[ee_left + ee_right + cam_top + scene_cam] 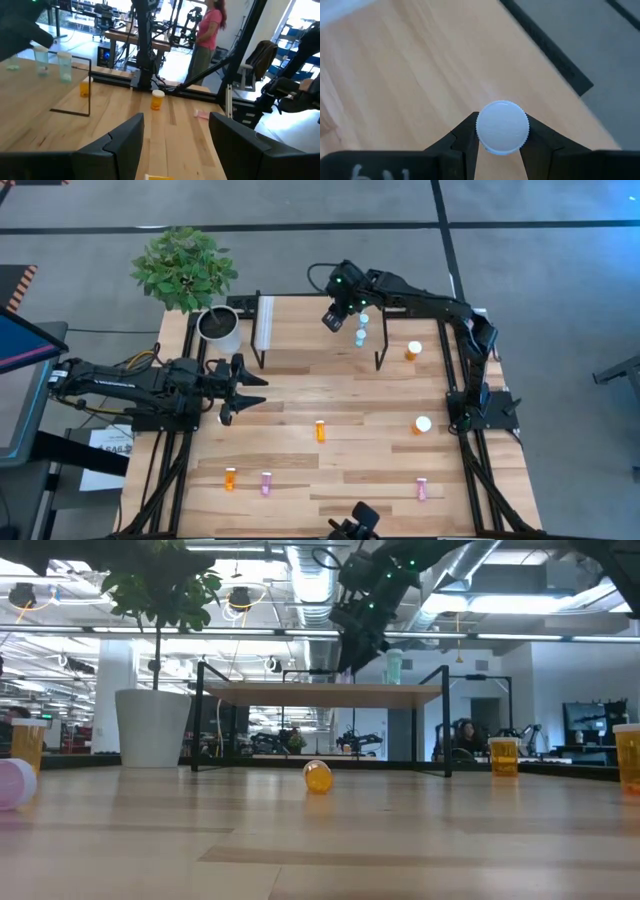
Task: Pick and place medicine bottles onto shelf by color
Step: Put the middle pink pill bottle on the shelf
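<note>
Two teal bottles stand on the shelf, upper centre; right gripper, pinching a white-capped bottle upright, hovers just left of them. Left gripper waits spread.

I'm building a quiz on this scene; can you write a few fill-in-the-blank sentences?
1. The right gripper is shut on a bottle's ____ cap.
2. The left gripper hangs ____, holding nothing.
3. Two teal bottles stand on the ____.
4. The plant grows in a ____ pot.

Missing words: white; open; shelf; white
</note>
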### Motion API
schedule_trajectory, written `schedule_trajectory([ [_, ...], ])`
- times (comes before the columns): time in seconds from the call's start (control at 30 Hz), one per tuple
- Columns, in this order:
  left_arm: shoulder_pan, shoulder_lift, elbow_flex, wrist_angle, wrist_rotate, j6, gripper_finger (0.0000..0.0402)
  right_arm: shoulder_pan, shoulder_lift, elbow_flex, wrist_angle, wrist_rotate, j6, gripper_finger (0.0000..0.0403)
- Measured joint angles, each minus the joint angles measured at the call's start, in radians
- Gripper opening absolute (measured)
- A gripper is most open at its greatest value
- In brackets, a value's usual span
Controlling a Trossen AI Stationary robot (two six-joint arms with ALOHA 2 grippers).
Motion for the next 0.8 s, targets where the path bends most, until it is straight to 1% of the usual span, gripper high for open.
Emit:
schedule_trajectory([
  [0.4,0.0,0.0,0.0,0.0,0.0,0.0,0.0212,-0.043,-0.001,0.0,0.016,0.003,0.018,0.0143],
  [0.57,0.0,0.0,0.0,-0.001,0.001,0.0,0.0212,-0.043,-0.001,0.0,0.013,0.003,0.033,0.0144],
  [0.8,0.0,0.0,0.0,-0.001,0.001,0.001,0.0212,-0.04,-0.001,0.0,0.007,0.003,0.036,0.0169],
])
